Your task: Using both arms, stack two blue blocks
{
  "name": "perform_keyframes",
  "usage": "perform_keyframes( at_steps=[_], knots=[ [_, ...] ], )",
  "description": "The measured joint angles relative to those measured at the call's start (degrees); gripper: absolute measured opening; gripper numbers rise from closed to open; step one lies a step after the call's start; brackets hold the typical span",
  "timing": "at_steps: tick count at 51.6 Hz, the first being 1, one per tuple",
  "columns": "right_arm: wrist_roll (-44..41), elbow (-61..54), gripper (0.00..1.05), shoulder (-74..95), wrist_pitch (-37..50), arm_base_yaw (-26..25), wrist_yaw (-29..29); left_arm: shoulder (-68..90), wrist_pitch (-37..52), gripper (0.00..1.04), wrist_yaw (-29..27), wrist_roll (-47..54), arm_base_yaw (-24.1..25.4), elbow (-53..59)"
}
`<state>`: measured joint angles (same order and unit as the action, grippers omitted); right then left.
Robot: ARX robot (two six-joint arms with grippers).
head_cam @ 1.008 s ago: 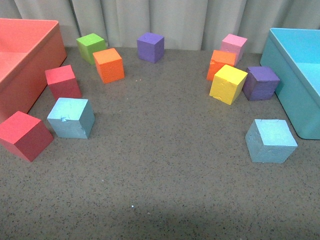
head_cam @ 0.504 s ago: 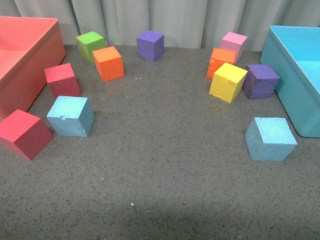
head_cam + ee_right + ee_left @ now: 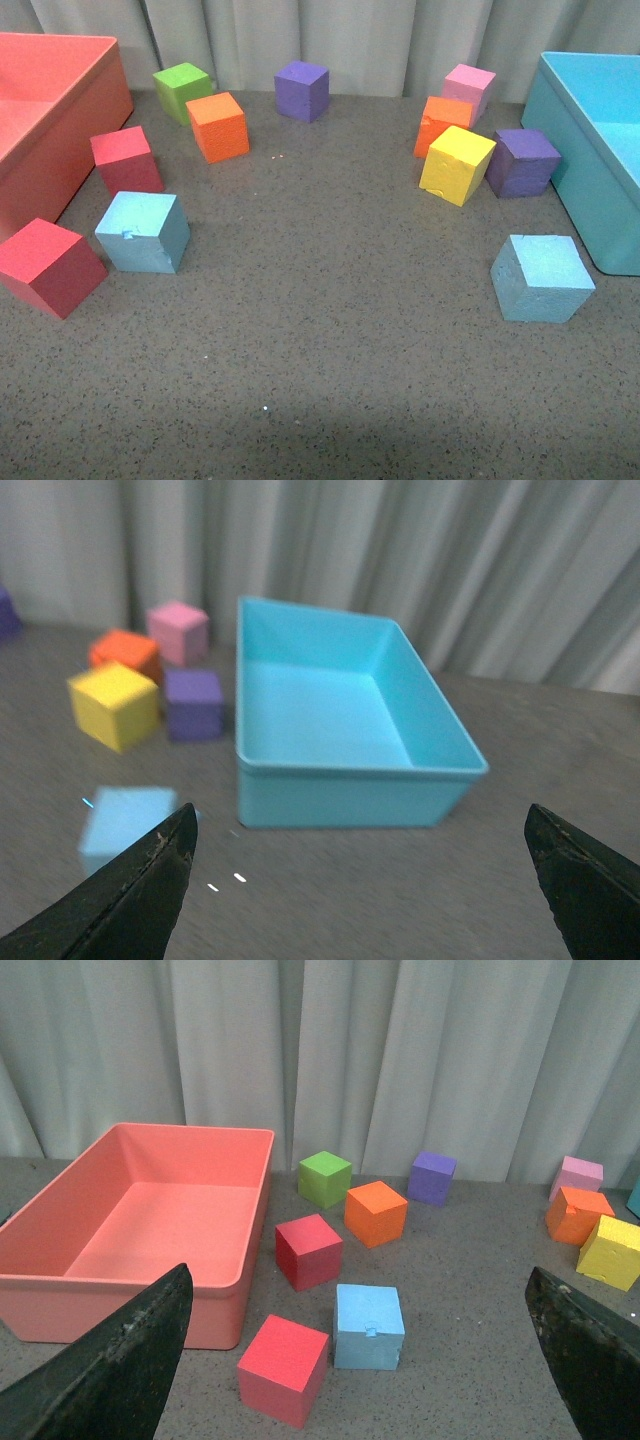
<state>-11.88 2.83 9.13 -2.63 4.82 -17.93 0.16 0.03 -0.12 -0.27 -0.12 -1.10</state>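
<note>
Two sky-blue blocks lie far apart on the grey table. The nicked blue block [image 3: 143, 232] is at the left, between two red cubes; it also shows in the left wrist view [image 3: 368, 1325]. The other blue block [image 3: 541, 277] is at the right, near the turquoise bin; it shows blurred in the right wrist view [image 3: 125, 822]. Neither arm shows in the front view. My left gripper [image 3: 360, 1380] is open and empty, held back from the nicked block. My right gripper [image 3: 365, 900] is open and empty, facing the turquoise bin, with its blue block off to one side.
A red bin [image 3: 40, 120] stands at the left and a turquoise bin [image 3: 580, 160] at the right. Red cubes [image 3: 48, 267] [image 3: 127, 160], green [image 3: 182, 91], orange [image 3: 217, 127] [image 3: 441, 122], purple [image 3: 302, 91] [image 3: 522, 163], pink [image 3: 468, 90] and yellow [image 3: 456, 165] cubes ring the table's middle.
The front view has shifted very slightly; the blocks have not moved. No arm has come into the front view.
</note>
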Motion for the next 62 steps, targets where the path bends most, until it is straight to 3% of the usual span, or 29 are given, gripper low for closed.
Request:
perform_keyframes(
  at_steps=[7,14,18,33,62],
  knots=[
    [-1.4,3.3,0.95,19.6,8.9,-1.7,2.6,0.0,0.0,0.98,0.0,0.0,0.0,0.0],
    [5.1,10.0,0.95,42.9,14.8,-1.5,9.4,0.0,0.0,0.98,0.0,0.0,0.0,0.0],
    [7.8,13.5,0.95,53.1,17.3,-0.8,9.0,0.0,0.0,0.98,0.0,0.0,0.0,0.0],
    [18.2,31.2,0.95,84.3,9.9,1.4,16.0,0.0,0.0,0.98,0.0,0.0,0.0,0.0],
    [24.6,45.2,0.95,101.1,3.7,4.3,17.3,0.0,0.0,0.98,0.0,0.0,0.0,0.0]
  ],
)
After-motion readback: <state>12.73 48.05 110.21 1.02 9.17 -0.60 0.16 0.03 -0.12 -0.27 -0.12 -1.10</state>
